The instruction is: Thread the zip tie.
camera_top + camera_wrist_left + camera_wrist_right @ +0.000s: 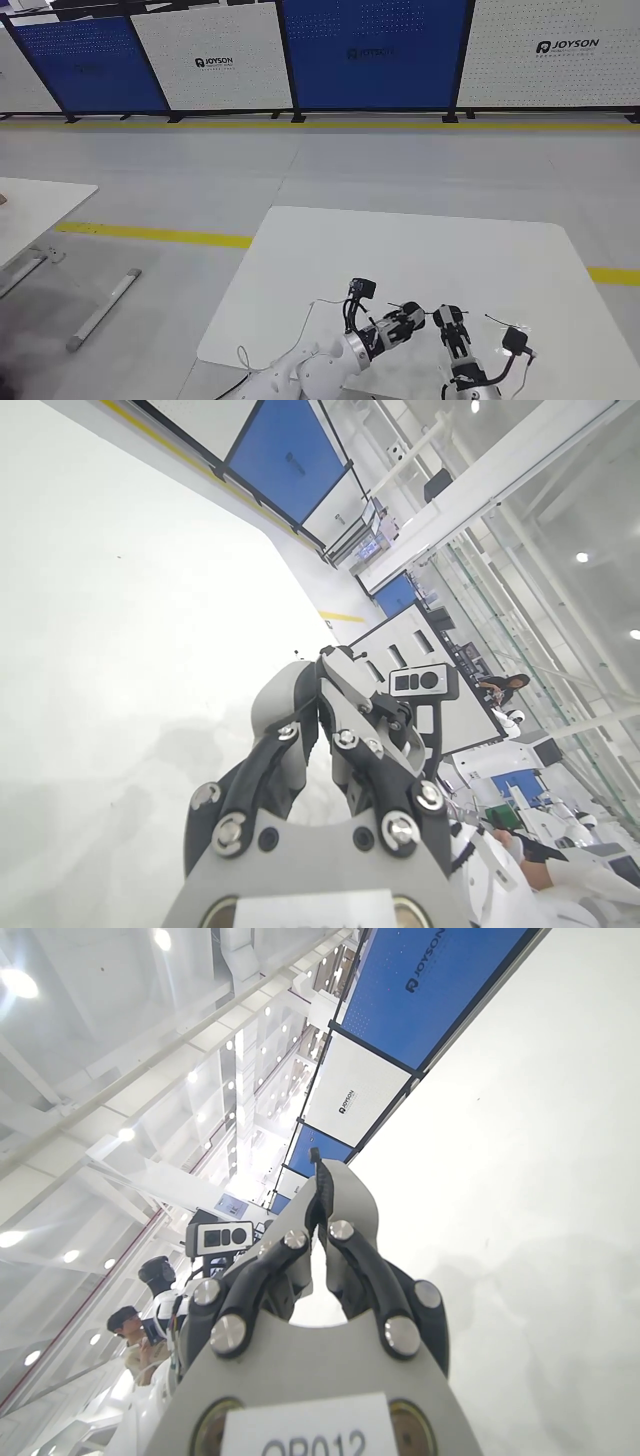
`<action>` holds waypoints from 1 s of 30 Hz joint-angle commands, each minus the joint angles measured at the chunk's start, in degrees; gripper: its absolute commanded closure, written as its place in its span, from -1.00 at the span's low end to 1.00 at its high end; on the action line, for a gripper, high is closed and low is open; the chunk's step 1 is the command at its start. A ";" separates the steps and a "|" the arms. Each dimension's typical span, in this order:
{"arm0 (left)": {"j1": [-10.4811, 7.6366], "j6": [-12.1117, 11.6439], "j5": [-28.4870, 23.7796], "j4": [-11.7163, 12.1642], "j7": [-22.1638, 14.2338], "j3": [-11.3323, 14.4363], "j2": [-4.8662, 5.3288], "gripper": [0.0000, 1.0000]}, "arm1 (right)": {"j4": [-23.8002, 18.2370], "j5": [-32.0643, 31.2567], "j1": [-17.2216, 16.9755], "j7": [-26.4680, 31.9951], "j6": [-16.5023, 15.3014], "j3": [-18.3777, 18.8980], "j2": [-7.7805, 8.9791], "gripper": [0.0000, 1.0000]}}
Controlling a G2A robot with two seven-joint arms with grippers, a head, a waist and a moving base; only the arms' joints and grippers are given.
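1. Where the top camera looks down, left gripper (408, 320) and right gripper (447, 318) sit close at the table's (400, 250) 6 o'clock edge, zip tie (426, 311) between.
2. Left wrist: left gripper (316, 700) pinches the black zip tie (300, 709).
3. Right wrist: right gripper (320, 1198) pinches the zip tie (314, 1155), tip protruding.

Logo print was on the wall panels (370, 1093) beyond the right gripper (320, 1178); a cropped code sticker (310, 1428) sat on its base.

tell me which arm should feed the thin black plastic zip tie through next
Right, probably. The right gripper is shut with a short end of the thin black plastic zip tie poking past its tips, easy to aim; the left gripper pinches the strip crosswise.
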 commanded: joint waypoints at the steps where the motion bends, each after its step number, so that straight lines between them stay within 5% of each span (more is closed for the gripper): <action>1: 0.17 0.01 0.25 -0.18 0.20 -0.10 0.03 0.20 | 0.05 -0.29 -0.03 -0.23 0.11 -0.02 -0.04 1.00; 10: 0.64 0.63 1.26 -0.51 2.16 -0.33 -0.03 0.10 | 0.13 -0.98 -0.14 -1.09 0.14 0.05 -0.18 1.00; 16: 0.87 0.86 1.56 -0.71 2.80 -0.55 -0.06 0.50 | 0.32 -1.40 -0.10 -1.13 0.16 0.03 -0.26 1.00; 17: 0.91 0.88 1.61 -0.72 2.89 -0.57 -0.07 0.96 | 0.35 -1.44 -0.08 -1.13 0.15 0.02 -0.27 1.00; 30: 1.24 -1.31 1.71 -1.51 1.61 -0.18 -0.08 1.00 | 0.03 -2.03 -0.16 -0.62 -0.32 -0.48 -0.45 1.00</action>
